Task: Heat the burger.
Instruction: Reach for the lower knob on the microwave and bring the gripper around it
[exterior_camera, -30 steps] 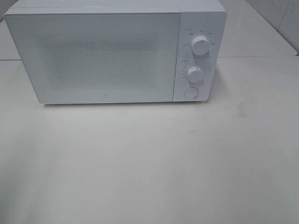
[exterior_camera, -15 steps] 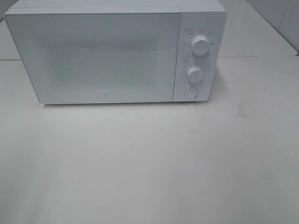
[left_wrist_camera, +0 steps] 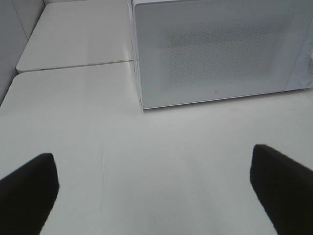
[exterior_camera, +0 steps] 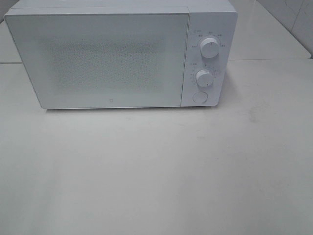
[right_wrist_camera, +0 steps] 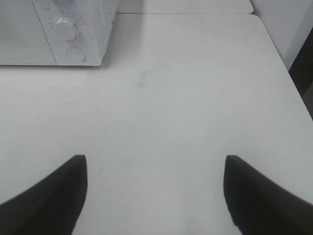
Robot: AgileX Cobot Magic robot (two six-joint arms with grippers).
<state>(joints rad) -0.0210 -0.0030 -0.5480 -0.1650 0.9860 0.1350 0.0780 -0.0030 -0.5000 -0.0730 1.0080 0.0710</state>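
- The left claw (left_wrist_camera: 151,151) is spread wide. Its two dark fingers (left_wrist_camera: 29,191) are far apart, with only bare table between them. It holds nothing.
- The right claw (right_wrist_camera: 155,157) is spread wide too. Its dark fingers (right_wrist_camera: 49,196) hang over the white table, and nothing is between them.
- The table (exterior_camera: 156,171) is white and flat. The near part has a few faint marks on it.
- Neither claw shows in the high view.
- The burger shows in none of the views. Where it is, which way it points and how its long side lies cannot be told.
- Farther back, a white microwave (exterior_camera: 107,58) stands on the table. Its long side runs left to right in the high view.
- The microwave door (exterior_camera: 98,54) is shut and faces the camera. Its window is full of tiny dots, and what is inside cannot be seen.
- On the right of the door there is a top knob (exterior_camera: 210,49). Under it is a lower knob (exterior_camera: 204,78), and under that a round button (exterior_camera: 199,97).
- Behind the microwave another white tabletop (left_wrist_camera: 78,34) sits just beside this table, with a thin gap between them.
- Farthest back, on the right, is a pale tiled wall (exterior_camera: 293,19).
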